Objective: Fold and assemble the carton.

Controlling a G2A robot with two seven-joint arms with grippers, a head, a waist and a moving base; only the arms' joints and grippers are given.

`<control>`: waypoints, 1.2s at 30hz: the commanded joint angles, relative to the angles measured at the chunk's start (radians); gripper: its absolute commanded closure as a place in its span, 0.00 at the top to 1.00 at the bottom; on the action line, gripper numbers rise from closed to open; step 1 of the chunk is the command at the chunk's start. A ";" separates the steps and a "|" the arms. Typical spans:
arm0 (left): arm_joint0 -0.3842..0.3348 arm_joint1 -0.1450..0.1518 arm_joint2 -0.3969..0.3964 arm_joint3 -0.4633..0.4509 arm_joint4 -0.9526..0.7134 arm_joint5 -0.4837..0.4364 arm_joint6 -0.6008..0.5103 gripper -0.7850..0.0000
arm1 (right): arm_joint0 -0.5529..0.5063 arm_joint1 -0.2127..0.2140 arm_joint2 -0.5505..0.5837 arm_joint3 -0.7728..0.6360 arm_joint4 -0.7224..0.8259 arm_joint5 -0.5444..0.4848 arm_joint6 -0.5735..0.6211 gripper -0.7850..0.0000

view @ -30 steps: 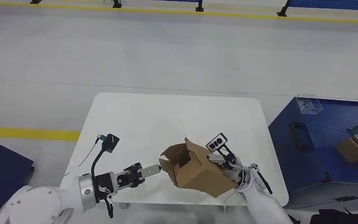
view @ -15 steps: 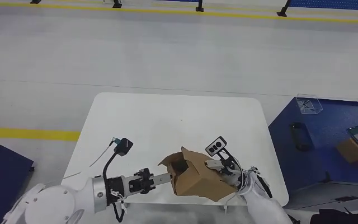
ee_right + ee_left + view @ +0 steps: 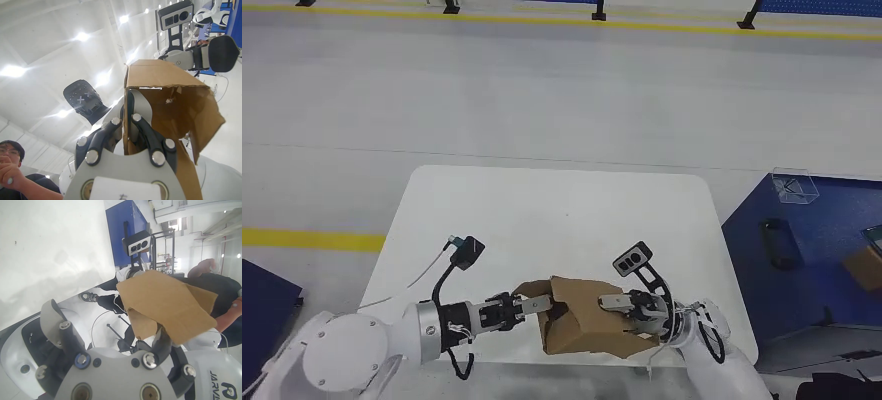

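Top view shows the carton (image 3: 592, 322) at the near edge of the table (image 3: 542, 220), right of the middle, between the two grippers. It is brown and lies tilted, with its open end toward the left arm. I cannot tell if it rests on the table or hangs just above it.

The right gripper (image 3: 622, 303) is on the carton's right side. In the right wrist view its fingers are narrow and pinch one side wall, one finger inside the carton and one outside.

The left gripper (image 3: 526, 301) is at the open end. In the left wrist view its fingers stand wide apart. A large flap (image 3: 143, 323) of the carton reaches over the dark finger (image 3: 162, 338) and hides its tip; the pale finger (image 3: 50, 317) is well apart from the cardboard.

To the right of the table stands a blue cabinet (image 3: 802, 260) with a clear box (image 3: 794, 187) on top. A yellow line (image 3: 302, 239) runs on the floor at the left.
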State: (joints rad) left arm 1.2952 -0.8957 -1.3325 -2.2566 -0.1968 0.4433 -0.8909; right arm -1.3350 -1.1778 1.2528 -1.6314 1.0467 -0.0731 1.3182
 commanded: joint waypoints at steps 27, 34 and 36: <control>0.091 0.006 -0.065 -0.093 0.052 -0.051 0.096 1.00 | 0.004 0.001 0.011 -0.002 -0.136 -0.127 -0.044 0.00; 0.100 0.004 -0.081 -0.093 0.094 -0.045 0.179 1.00 | 0.009 0.001 0.040 -0.012 -0.246 -0.287 -0.116 0.00; 0.109 0.002 -0.080 -0.093 0.118 -0.060 0.212 1.00 | 0.009 0.000 0.040 -0.017 -0.293 -0.325 -0.137 0.00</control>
State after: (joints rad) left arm 1.3995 -0.8926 -1.4144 -2.3500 -0.0923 0.3918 -0.6976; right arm -1.3262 -1.1773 1.2933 -1.6459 0.7770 -0.3801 1.1908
